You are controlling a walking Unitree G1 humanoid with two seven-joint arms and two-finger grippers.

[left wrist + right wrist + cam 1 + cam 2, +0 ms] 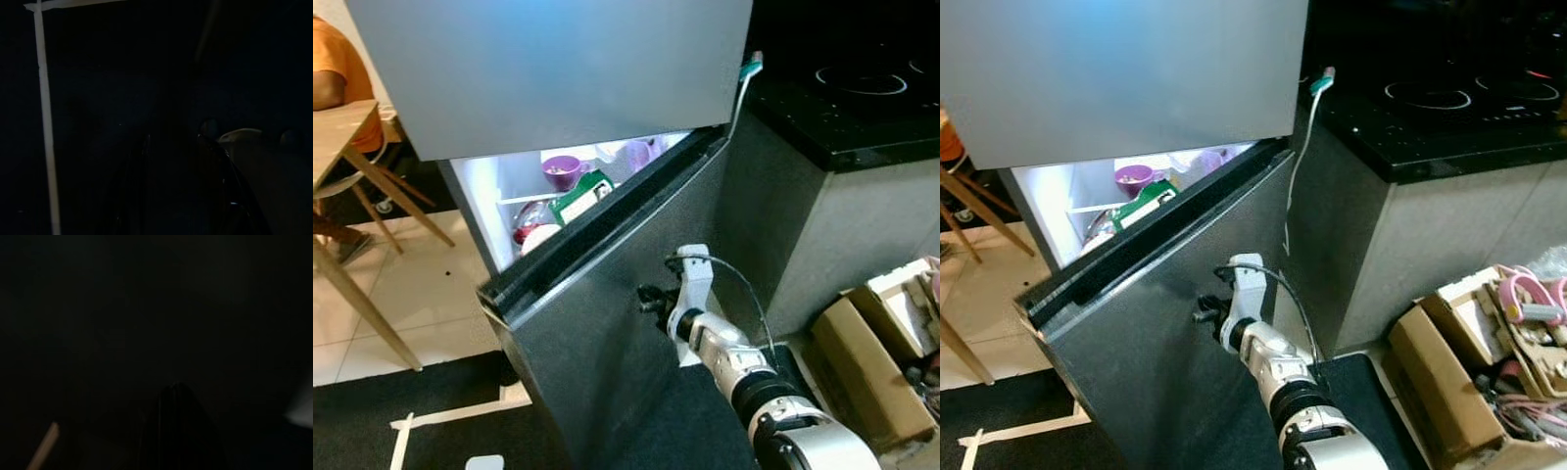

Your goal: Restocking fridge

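The grey fridge stands before me with its lower door (607,294) swung partly open under the shut upper door (548,69). Inside the lit compartment I see a purple bowl (561,169), a green and white package (582,196) and a red item (530,220). My right gripper (651,297) is shut and rests against the outer face of the lower door, about halfway up; it holds nothing. The right wrist view is almost black. In the dark left wrist view my idle left gripper (173,139) hangs open over the floor.
A counter with a black cooktop (862,83) adjoins the fridge on the right, and a white cable with a teal plug (751,69) hangs at the corner. Cardboard boxes (871,362) sit on the floor at right. At left are a wooden table (337,137), a person in orange (337,59) and white floor tape (450,416).
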